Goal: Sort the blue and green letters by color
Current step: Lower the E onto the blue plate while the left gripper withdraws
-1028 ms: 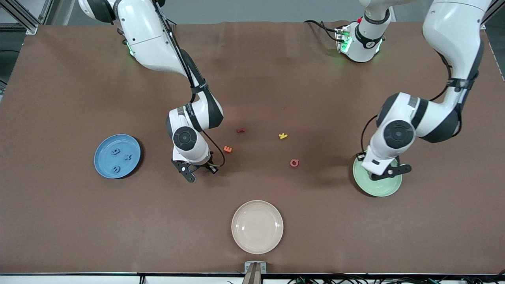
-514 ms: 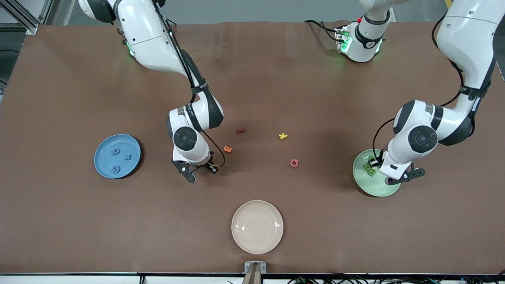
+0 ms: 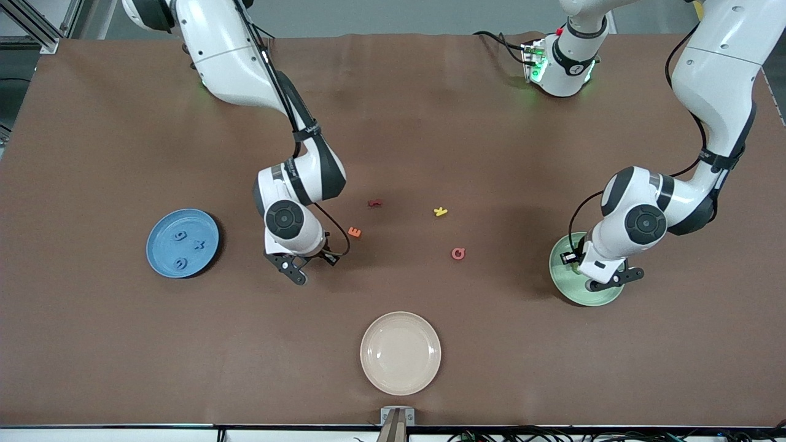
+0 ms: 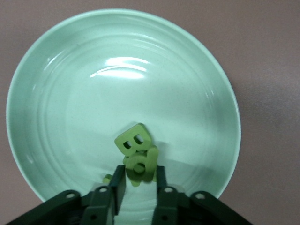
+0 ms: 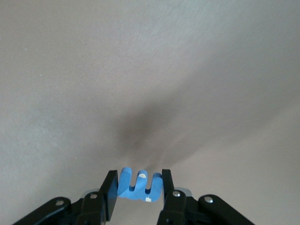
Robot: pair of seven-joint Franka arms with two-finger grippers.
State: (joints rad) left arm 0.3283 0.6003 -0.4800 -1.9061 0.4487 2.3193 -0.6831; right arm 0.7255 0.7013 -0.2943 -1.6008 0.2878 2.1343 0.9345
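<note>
Right tool (image 3: 314, 269) hangs off a sharply bent wrist and points straight down over bare brown table, at about eight o'clock from the orange E (image 3: 354, 232). Its two black fingers are clenched on the blue m (image 5: 138, 185), a thick matte foam letter held by its sides with its legs pointing up in the right wrist view.

The left arm drops from a high elbow, and the left tool (image 3: 613, 279) points down over the green plate (image 4: 56, 93), which sits near four o'clock on the table as the front camera shows it. A green lowercase letter (image 4: 143, 166) sits right at the tip of this tool; I cannot tell whether it is gripped or let go. It touches the green B (image 4: 133, 139), which lies tilted on the glossy, ringed plate.

The blue plate (image 3: 163, 258) is at nine o'clock on the table and holds the 9 (image 3: 179, 236), the + (image 3: 198, 244) and the G (image 3: 180, 264), all lying flat. A smooth round cream plate (image 3: 400, 353) sits at six o'clock. Near the table's middle lie a dark red piece (image 3: 374, 202), a yellow Y (image 3: 440, 212) and a pink Q (image 3: 458, 253), well apart from each other.
</note>
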